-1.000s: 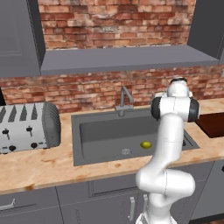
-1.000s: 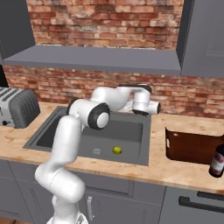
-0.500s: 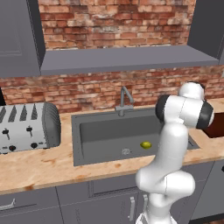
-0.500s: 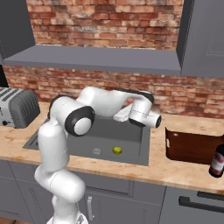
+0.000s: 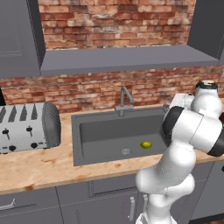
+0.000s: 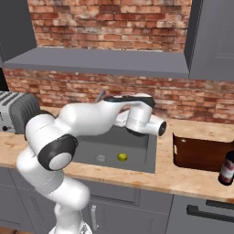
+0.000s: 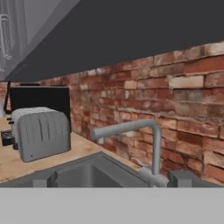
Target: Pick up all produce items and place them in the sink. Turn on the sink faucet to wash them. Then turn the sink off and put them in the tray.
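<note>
Ahead of the spread-jawed gripper (image 7: 111, 179), empty, stands the sink faucet (image 7: 131, 131); approaching off-line risks glancing past its handle, leaving the lime (image 5: 145, 145) unwashed.

Wooden worktop (image 5: 39, 168) below a brick wall.
A toaster (image 5: 27, 127) stands at its left end, the sink (image 5: 87, 140) is sunk in the middle with the faucet (image 5: 124, 101) at its back rim, and a tray (image 6: 203, 153) and dark bottle (image 6: 226, 167) sit at the right.
</note>
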